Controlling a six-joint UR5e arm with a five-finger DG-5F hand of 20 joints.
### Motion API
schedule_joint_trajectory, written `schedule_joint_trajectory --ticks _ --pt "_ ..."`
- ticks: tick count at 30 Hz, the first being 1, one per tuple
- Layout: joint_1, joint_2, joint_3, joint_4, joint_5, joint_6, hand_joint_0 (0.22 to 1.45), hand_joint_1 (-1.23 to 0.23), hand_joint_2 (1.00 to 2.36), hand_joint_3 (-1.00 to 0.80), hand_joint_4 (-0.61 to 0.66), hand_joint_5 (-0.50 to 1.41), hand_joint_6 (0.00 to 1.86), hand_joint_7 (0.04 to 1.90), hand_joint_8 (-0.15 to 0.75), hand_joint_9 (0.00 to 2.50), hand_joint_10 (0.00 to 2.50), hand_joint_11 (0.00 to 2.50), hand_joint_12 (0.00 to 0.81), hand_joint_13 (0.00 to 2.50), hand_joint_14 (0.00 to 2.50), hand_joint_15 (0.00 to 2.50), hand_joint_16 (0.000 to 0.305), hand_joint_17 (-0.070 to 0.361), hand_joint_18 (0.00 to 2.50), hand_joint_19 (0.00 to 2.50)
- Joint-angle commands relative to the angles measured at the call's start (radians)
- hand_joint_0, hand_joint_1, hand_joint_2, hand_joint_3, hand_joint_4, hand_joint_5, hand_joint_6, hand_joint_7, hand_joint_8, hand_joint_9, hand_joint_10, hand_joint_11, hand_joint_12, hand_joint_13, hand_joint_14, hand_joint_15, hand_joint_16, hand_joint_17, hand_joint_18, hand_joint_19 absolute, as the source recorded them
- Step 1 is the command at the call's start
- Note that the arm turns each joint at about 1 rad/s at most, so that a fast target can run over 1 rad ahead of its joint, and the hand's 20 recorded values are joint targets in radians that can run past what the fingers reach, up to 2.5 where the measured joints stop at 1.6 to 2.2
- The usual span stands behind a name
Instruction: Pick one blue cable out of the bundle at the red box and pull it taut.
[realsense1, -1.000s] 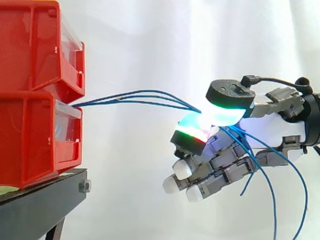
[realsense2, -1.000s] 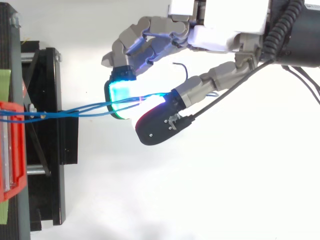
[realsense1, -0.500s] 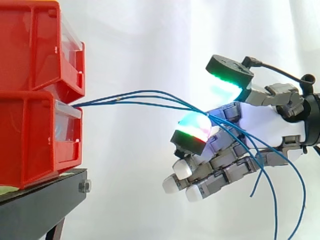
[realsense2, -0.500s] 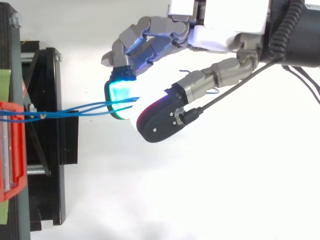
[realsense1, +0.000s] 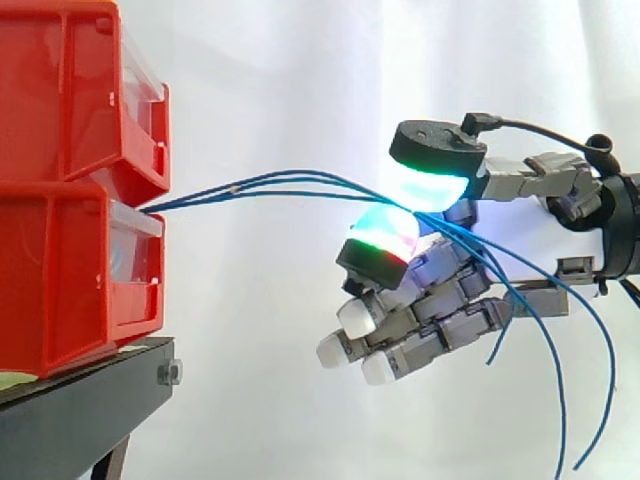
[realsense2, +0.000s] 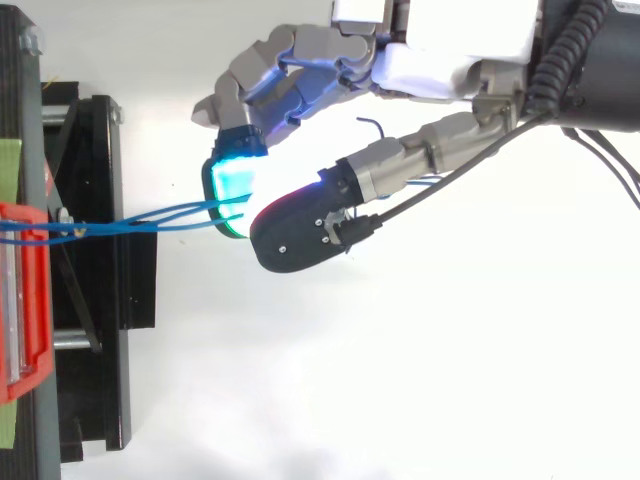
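The blue cables (realsense1: 236, 188) leave the red box (realsense1: 60, 280) at the gap above its lower drawer. They run away from the box in a shallow arch, close together near the box and slightly spread farther out. Well clear of the box front, the bundle passes between the thumb (realsense1: 432, 165) and one of the fingers (realsense1: 380, 240), whose glowing pads close on it from above and below. The hand (realsense1: 445, 300) thus grasps the bundle in a pinch. The remaining fingers curl beneath the pinch, their white tips pointing toward the box. Beyond the pinch, on the side away from the box, the free cable ends hang down in loose curves. The box rests on a black stand (realsense1: 80, 400) before the white curtain (realsense1: 300, 80).
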Motion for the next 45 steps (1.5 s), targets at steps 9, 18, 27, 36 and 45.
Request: schedule_joint_trajectory --ticks 9,18,27,36,45 --pt "0.001 -0.001 0.001 -0.004 0.0 -0.002 0.66 -0.87 1.02 -0.14 -0.03 -0.17 0.87 1.07 0.331 0.65 0.01 0.38 0.387 0.31 0.01 0.13 0.06 0.136 0.34 0.18" --pt "0.001 -0.001 0.001 -0.004 0.0 -0.002 0.59 -0.79 1.02 -0.13 0.0 -0.15 0.86 1.23 0.297 0.7 0.01 0.34 0.374 0.32 0.01 0.13 0.059 0.132 0.32 0.22" --pt "0.003 -0.001 0.001 -0.002 0.0 -0.002 0.68 -0.86 1.02 -0.19 -0.06 -0.18 0.89 1.06 0.306 0.65 0.01 0.34 0.379 0.31 0.0 0.12 0.059 0.133 0.35 0.19" --pt "0.003 -0.001 0.001 -0.001 0.0 -0.002 0.71 -0.88 1.02 -0.26 -0.07 -0.19 0.87 1.07 0.283 0.6 0.01 0.31 0.376 0.27 0.0 0.1 0.058 0.132 0.31 0.16" --pt "0.004 0.0 0.001 -0.001 0.0 -0.002 0.71 -0.9 1.02 -0.23 -0.09 -0.2 0.86 1.09 0.278 0.59 0.01 0.32 0.376 0.27 0.0 0.1 0.058 0.131 0.31 0.17"
